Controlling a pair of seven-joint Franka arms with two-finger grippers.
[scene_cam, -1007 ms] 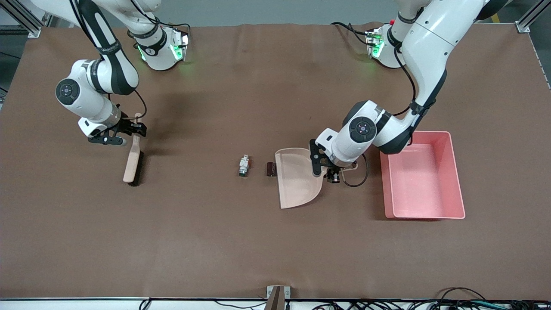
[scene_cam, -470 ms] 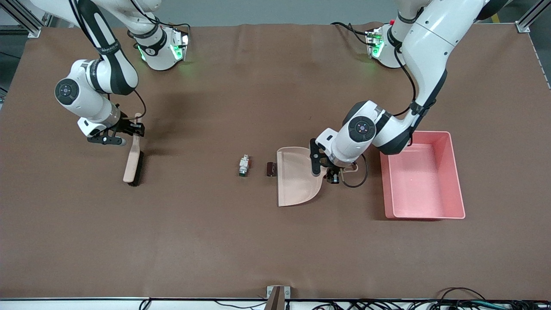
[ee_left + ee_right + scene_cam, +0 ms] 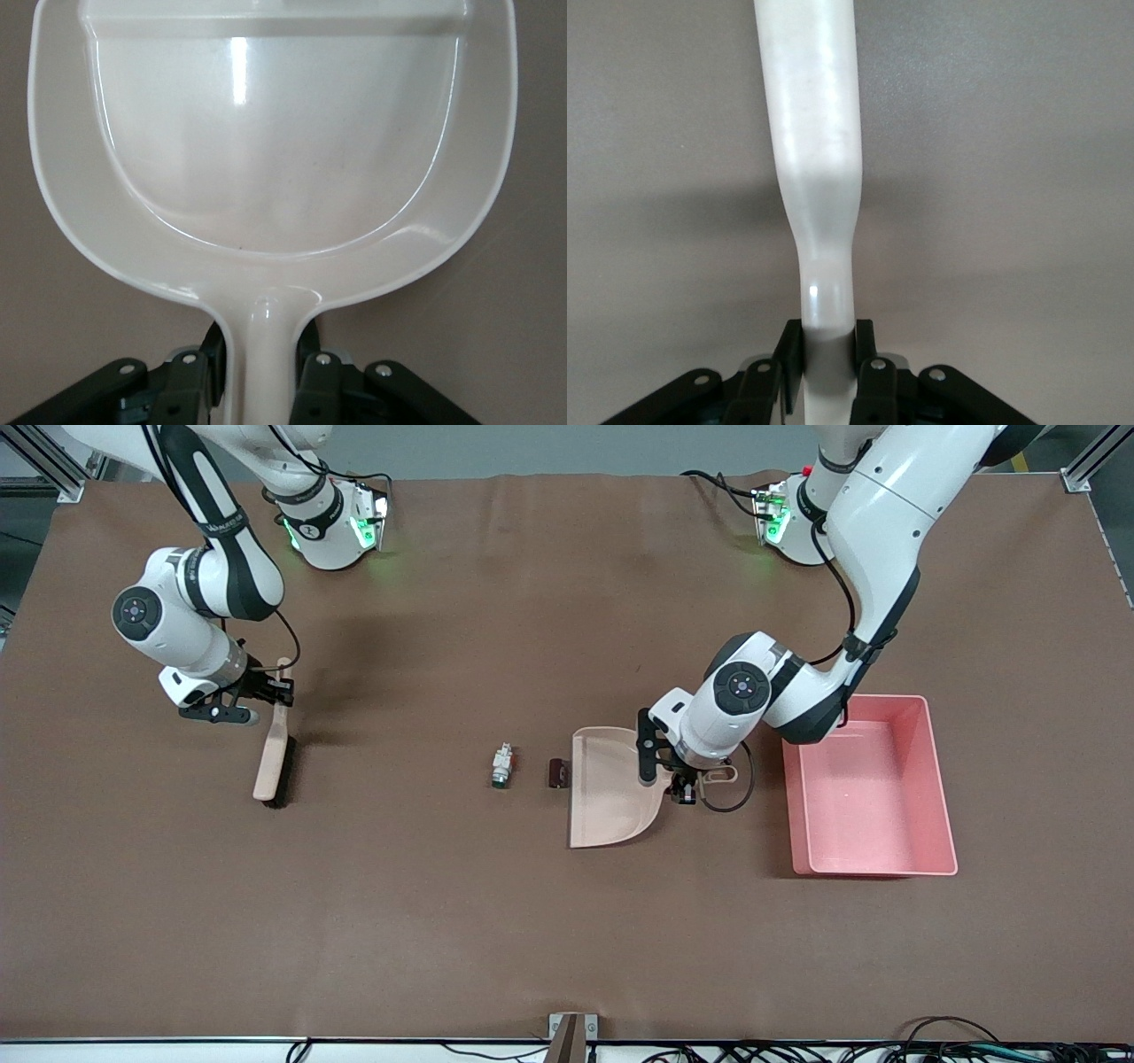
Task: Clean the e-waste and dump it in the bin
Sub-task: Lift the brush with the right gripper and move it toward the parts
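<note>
Both arms grip their tools: dustpan turns slightly by the scraps as the brush is clasped.

Front view: the left gripper [image 3: 684,786] holds the dustpan [image 3: 611,788] by its handle; over the past second the pan has turned slightly, nearly in place, its mouth now just beside the dark scrap [image 3: 556,772], with the whitish scrap [image 3: 502,765] a little farther toward that end. The pink bin [image 3: 873,786] sits unmoved at the left arm's end of the bench [image 3: 567,921]. The right gripper [image 3: 276,693] is at the brush [image 3: 273,751] handle; the brush lies where it did.
Left wrist view: jaws clenched on the dustpan [image 3: 275,177] handle.
Right wrist view: jaws, wider a second ago, now clamp the brush [image 3: 815,177] handle.
</note>
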